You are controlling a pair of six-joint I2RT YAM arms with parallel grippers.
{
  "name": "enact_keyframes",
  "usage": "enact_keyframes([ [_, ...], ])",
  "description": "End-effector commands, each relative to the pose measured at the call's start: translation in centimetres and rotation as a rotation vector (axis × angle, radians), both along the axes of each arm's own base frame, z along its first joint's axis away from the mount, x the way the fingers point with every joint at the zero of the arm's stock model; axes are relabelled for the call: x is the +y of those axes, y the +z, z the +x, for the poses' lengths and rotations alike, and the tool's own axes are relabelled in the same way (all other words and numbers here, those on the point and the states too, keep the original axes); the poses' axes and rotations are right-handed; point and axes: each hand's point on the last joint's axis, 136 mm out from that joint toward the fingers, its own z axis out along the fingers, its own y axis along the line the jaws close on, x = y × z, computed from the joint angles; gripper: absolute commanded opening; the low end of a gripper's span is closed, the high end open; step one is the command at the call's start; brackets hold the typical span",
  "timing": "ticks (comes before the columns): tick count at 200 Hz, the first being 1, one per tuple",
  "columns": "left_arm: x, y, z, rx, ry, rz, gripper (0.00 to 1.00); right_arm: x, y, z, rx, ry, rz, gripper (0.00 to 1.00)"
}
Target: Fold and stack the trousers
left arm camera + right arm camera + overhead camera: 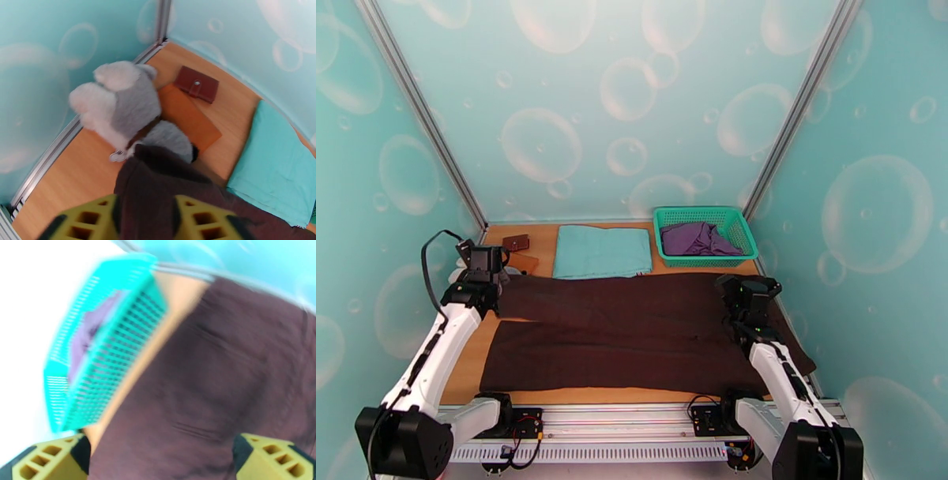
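Trousers (632, 331) lie spread lengthwise on the counter (470, 363), directly on the near side of the folded teal cloth (602, 251). Their far edge meets that cloth's near edge. Both legs extend past the teal cloth's left side, and the wider end extends past its right side.

Left pincer (146, 221): positioned near the teal cloth's near-left corner, with its yellow fingers (87, 221) pinching a raised bunch of trouser cloth at the end of the farther leg.

Right pincer (158, 463): positioned to the near right of the teal cloth, above the trousers' wider end, with its fingers spread wide and nothing between them. The right wrist view is motion-blurred.

Left of the teal cloth are a grey-and-white plush toy (122, 106), a brown wallet (196, 84) and a flat orange-brown pad (193, 118). The pad is closest to the cloth.

Just right of the teal cloth stands a green basket (703, 211) containing a purple garment (699, 238).
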Motion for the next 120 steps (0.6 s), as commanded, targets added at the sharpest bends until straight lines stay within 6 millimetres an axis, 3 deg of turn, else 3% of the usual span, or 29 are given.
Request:
enact_keyframes([
  [1, 1.3, 0.8, -0.9, -0.092, 0.065, 0.034, 0.81, 1.4, 1.3, 1.6, -0.004, 0.119, -0.083, 0.99],
  [13, 0.7, 0.4, -0.3, -0.105, 0.021, 0.022, 0.9, 2.7, 1.8, 2.7, -0.042, 0.196, -0.081, 0.99],
  [26, -0.9, -0.5, 1.1, -0.103, -0.073, -0.018, 0.92, 4.4, 2.0, 3.8, -0.092, 0.291, -0.065, 0.99],
  [49, -4.1, -4.7, 3.9, 0.037, -0.232, -0.122, 0.9, 7.0, 1.3, 5.2, -0.111, 0.409, -0.029, 0.99],
  [70, -3.1, -8.4, 4.7, 0.182, -0.138, -0.113, 0.83, 9.4, 0.3, 6.2, -0.067, 0.505, -0.042, 0.99],
  [89, -2.6, -9.9, 5.3, 0.219, -0.096, -0.11, 0.71, 10.9, -0.8, 6.6, -0.035, 0.556, -0.055, 0.99],
  [120, -2.1, -11.7, 5.1, 0.257, -0.062, -0.095, 0.64, 11.7, -2.7, 6.5, 0.003, 0.595, -0.033, 0.99],
])
